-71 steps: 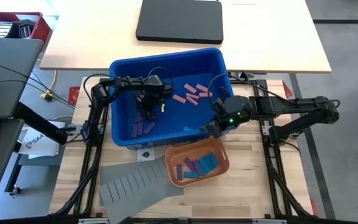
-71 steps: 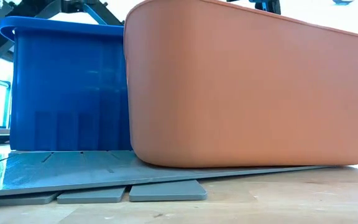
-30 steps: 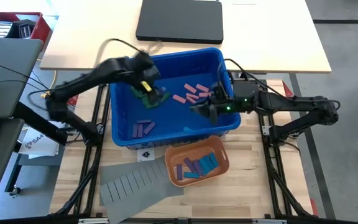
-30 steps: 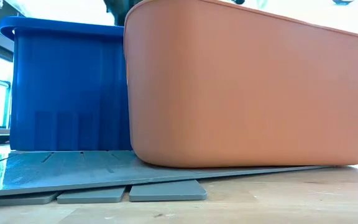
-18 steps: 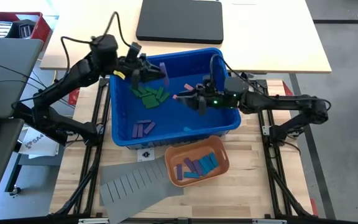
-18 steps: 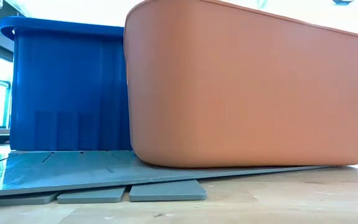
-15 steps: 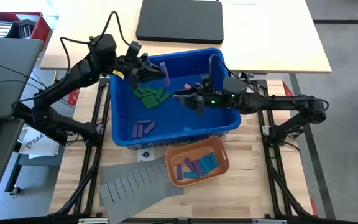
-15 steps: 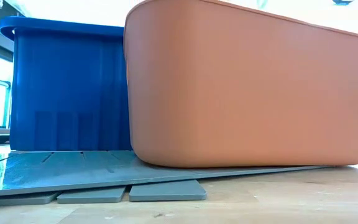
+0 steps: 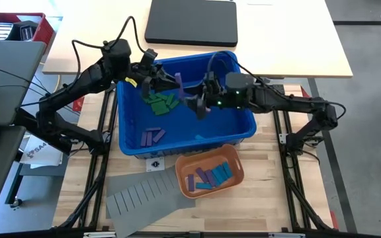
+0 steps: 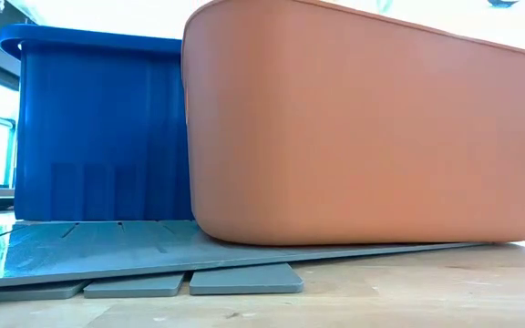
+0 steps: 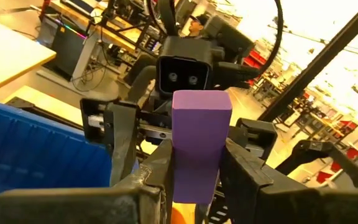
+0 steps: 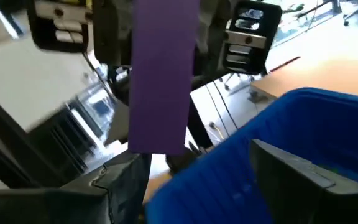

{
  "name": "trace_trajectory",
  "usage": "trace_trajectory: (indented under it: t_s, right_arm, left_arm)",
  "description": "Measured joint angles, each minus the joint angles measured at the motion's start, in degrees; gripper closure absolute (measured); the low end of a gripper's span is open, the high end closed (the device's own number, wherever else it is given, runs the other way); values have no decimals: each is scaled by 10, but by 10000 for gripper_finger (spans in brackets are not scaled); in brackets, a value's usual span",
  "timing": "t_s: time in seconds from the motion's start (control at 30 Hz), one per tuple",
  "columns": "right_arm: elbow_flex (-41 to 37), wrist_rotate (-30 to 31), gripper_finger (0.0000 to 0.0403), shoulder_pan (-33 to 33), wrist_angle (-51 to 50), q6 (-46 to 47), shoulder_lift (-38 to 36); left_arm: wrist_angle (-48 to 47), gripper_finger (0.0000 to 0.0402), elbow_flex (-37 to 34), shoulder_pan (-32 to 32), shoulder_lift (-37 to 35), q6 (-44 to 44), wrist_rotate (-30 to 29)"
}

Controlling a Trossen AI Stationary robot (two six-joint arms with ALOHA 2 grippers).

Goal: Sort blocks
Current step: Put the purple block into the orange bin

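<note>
Above the blue bin (image 9: 243, 125), your left gripper (image 9: 166, 82) pinched a purple block (image 9: 177, 80) upright between its fingers, clear of the floor of the bin. Your right gripper (image 9: 197, 102) faced it just beside, fingers spread wide either side of that block, not touching it. Green blocks (image 9: 160, 103) lay on the bin floor under the left gripper; four purple ones (image 9: 152, 137) sat nearer the front wall. Just in front of the bin, the tray (image 9: 235, 177) held blue and purple blocks (image 9: 211, 174).
</note>
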Motion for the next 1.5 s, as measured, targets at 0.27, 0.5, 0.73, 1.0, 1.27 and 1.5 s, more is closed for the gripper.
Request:
trace_trajectory:
  t_s: [0.27, 0.5, 0.73, 1.0, 1.27, 1.5]
  right_arm:
    - [45, -20, 143, 0, -33, -26, 11]
    - [45, -43, 164, 2, -20, -26, 11]
    - [49, -57, 166, 9, -1, -23, 8]
    - [49, -35, 167, 9, -1, -15, 10]
    - [48, -32, 204, 9, -6, -15, 13]
    - [48, -31, 289, 6, -4, -8, 25]
  left_arm:
    - [4, 310, 1, -3, -2, -2, 6]
    - [3, 309, 1, -4, -3, -2, 6]
    - [-14, 308, -2, -5, 1, 1, -1]
    - [-25, 307, -1, -16, 0, 5, -15]
    - [-23, 307, -1, -18, 0, 5, -16]
    - [-24, 300, -1, -18, 0, 9, -18]
